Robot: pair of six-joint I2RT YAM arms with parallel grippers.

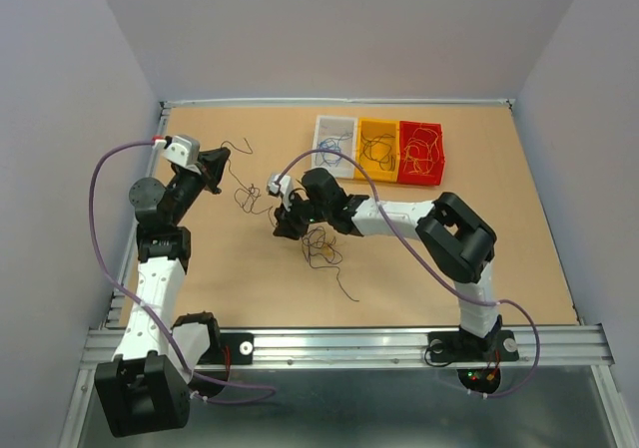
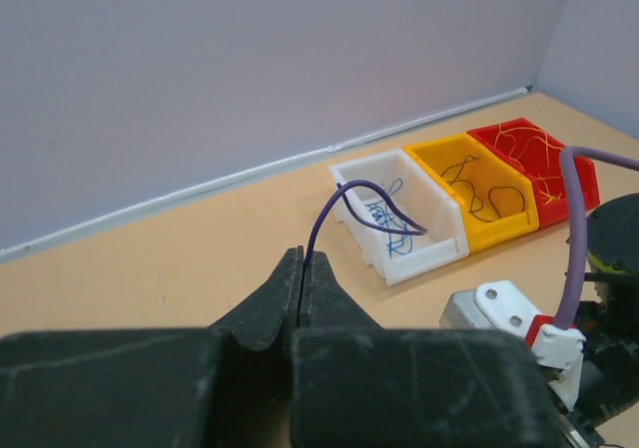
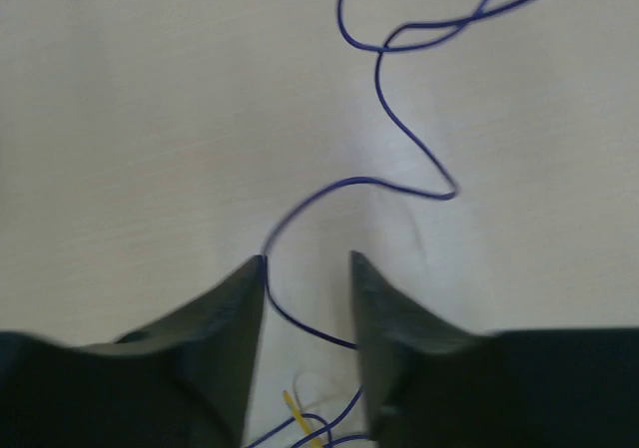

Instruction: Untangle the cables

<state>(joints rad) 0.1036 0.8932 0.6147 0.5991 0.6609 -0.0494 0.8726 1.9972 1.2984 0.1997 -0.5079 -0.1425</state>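
While the left gripper (image 2: 303, 266), at ten o'clock on the table (image 1: 499, 268), is clenched on a blue strand (image 2: 318, 224) arcing up from its tips, the right gripper (image 3: 308, 263) stands released, jaws apart, with a curly strand (image 3: 399, 127) running between them. Seen from above, a loose tangle of cables (image 1: 321, 246) lies mid-table beside the right gripper. Three bins (image 1: 378, 122) at one o'clock hold more, sorted by colour.

Pale walls (image 1: 329, 29) box in a tan tabletop (image 1: 250, 288) — evenly lit.

Bright, even light — right wrist view perhaps motion-blurred.
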